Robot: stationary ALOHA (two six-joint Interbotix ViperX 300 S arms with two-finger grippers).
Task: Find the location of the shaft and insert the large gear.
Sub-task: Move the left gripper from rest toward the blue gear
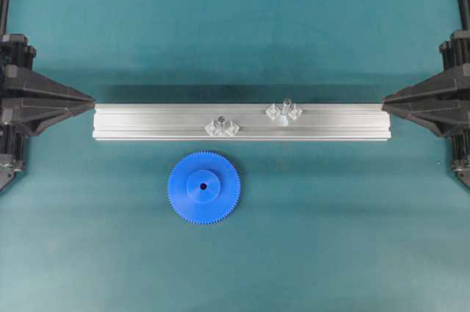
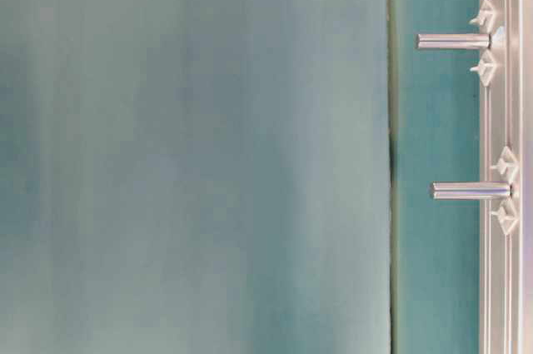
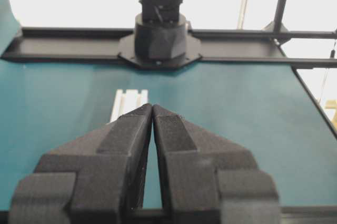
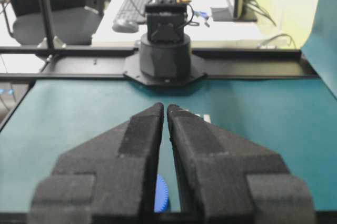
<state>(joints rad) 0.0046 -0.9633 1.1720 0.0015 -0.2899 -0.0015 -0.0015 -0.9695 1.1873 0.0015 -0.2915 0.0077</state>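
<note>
The large gear [image 1: 203, 187], a bright blue toothed disc with a raised hub and dark centre hole, lies flat on the teal mat just in front of the aluminium rail [image 1: 147, 122]. The shaft [image 1: 286, 105], a thin silver pin between two clear diamond pieces, stands on the rail right of centre. My left gripper [image 1: 92, 100] sits at the rail's left end, shut and empty [image 3: 152, 106]. My right gripper [image 1: 385, 99] sits at the rail's right end, shut and holding nothing [image 4: 165, 106]. A sliver of the gear [image 4: 161, 193] shows between the right fingers.
Another pin, dark-topped and about as long, with similar clear pieces stands on the rail left of the shaft, just behind the gear. The table-level view shows two pins [image 2: 454, 41] [image 2: 470, 191] sticking out from the rail; which is which I cannot tell. Black frame bars edge the mat.
</note>
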